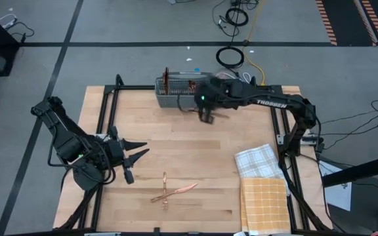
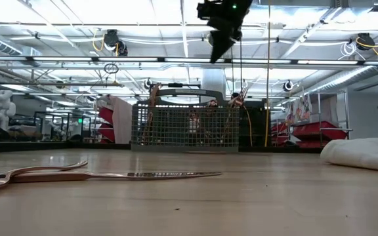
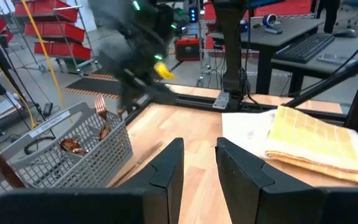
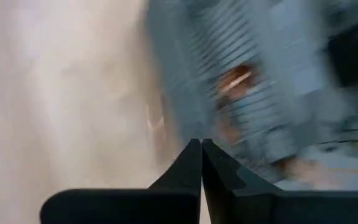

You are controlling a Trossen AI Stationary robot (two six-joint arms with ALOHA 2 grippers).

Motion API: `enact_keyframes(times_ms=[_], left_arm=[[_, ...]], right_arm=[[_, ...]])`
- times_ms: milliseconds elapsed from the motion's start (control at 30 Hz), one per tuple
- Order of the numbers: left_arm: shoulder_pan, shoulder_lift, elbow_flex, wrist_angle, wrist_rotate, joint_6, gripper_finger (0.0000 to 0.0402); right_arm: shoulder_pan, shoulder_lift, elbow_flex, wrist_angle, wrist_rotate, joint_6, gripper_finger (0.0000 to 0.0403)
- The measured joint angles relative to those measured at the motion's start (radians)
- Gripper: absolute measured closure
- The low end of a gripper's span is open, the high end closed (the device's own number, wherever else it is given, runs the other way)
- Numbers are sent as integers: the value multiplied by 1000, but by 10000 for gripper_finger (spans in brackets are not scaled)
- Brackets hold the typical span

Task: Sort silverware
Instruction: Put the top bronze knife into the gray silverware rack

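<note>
Two copper pieces of silverware (image 1: 169,190) lie crossed on the wooden table near its front edge; the low view shows them flat (image 2: 110,175). More copper silverware (image 3: 101,115) stands upright in the grey mesh caddy (image 1: 176,95) at the far edge. My right gripper (image 1: 207,119) hangs high above the table just in front of the caddy's right end. It is shut (image 4: 201,149), and I see nothing between its fingers. My left gripper (image 1: 133,154) stands open at the table's left, raised, with nothing between its fingers (image 3: 199,162).
A white checked cloth (image 1: 258,160) and a yellow checked cloth (image 1: 264,203) lie at the table's right front. A black frame (image 1: 104,111) runs along the table's edges. Another copper piece lies on the wood just in front of the caddy.
</note>
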Motion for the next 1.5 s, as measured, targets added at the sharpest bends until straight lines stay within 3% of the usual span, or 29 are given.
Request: enact_keyframes(times_ms=[133,233,500,633,1067,1500], left_arm=[[0,0,0,-1,1,-16,300],[0,0,0,-7,2,-19,300],[0,0,0,-38,0,-26,300],[0,0,0,-37,0,-26,300],[3,-1,0,-48,-6,-51,300],[3,-1,0,-59,-12,-52,300]], right_arm=[[2,5,-59,-293,-65,50,394],[-17,6,-137,-404,-66,64,360],[-110,8,-362,-159,-175,-52,200],[-174,8,-445,-27,-194,-100,156],[-318,63,-484,138,-318,-214,140],[-357,200,-483,194,-276,-271,140]])
